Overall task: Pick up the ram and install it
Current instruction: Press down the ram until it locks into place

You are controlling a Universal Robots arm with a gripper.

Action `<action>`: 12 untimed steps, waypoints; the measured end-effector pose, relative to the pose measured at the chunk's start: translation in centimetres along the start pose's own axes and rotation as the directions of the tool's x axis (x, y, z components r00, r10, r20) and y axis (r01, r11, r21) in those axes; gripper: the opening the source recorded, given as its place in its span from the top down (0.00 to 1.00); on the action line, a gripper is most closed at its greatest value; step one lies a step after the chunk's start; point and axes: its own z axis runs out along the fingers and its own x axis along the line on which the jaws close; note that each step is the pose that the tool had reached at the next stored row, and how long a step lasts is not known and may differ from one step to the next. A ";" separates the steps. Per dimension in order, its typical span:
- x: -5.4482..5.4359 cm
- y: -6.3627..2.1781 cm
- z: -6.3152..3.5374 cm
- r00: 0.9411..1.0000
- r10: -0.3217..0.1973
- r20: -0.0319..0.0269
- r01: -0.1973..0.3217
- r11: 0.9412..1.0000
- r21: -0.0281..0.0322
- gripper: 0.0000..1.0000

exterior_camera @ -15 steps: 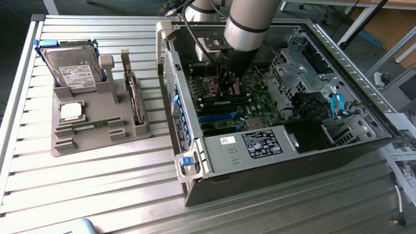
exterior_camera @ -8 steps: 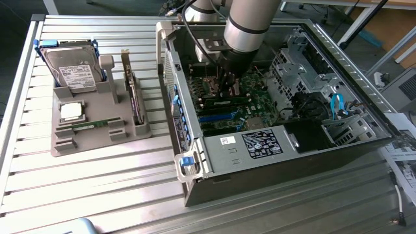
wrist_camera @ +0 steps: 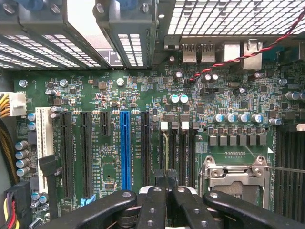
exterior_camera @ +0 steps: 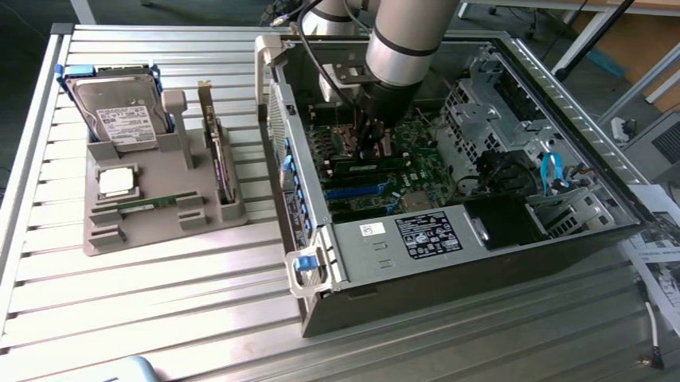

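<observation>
Fingers [wrist_camera: 153, 200] of mine are pressed together, tips meeting over the memory slots [wrist_camera: 183, 143] of the motherboard [wrist_camera: 95, 95]. No stick is pinched between them, but I cannot tell whether they bear down on one. My gripper [exterior_camera: 370, 147] hangs low inside the case, pointing straight down at the board.

Under everything is the slatted metal table [exterior_camera: 159, 302]. On it lies the open case [exterior_camera: 425, 239], on its side, taking up the exterior view's right. The motherboard covers its floor, with a blue slot [wrist_camera: 125, 148] among the black ones and the silver socket [wrist_camera: 233, 174] just beside the memory slots. A long dark strip [exterior_camera: 367, 167] runs directly beneath my gripper; whether it is a seated stick or a bare slot I cannot tell.

At the exterior view's left, apart from the case, sits the grey tray [exterior_camera: 159, 231]. Its far end holds the hard drive [exterior_camera: 123, 115] in a blue frame. A dark card [exterior_camera: 218, 151] stands upright along the edge nearest the case. The square processor [exterior_camera: 117, 181] lies flat near the middle. A ram [exterior_camera: 159, 202] stands on its long edge in its groove beside the processor, well apart from my gripper.
</observation>
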 end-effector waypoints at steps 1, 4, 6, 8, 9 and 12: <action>0.0 0.00 0.00 1.000 0.000 0.000 0.000 1.000 0.000 0.89; 0.0 0.00 0.02 1.000 0.000 0.000 0.000 1.000 0.000 0.89; 0.0 0.00 0.07 1.000 0.000 0.000 0.000 1.000 0.000 0.89; 0.0 0.00 0.07 1.000 0.000 0.000 0.000 1.000 0.000 0.89; 0.0 0.00 0.08 1.000 0.000 0.000 0.000 1.000 0.000 0.89; 0.1 0.00 0.14 1.000 0.000 0.000 0.000 1.000 0.000 0.89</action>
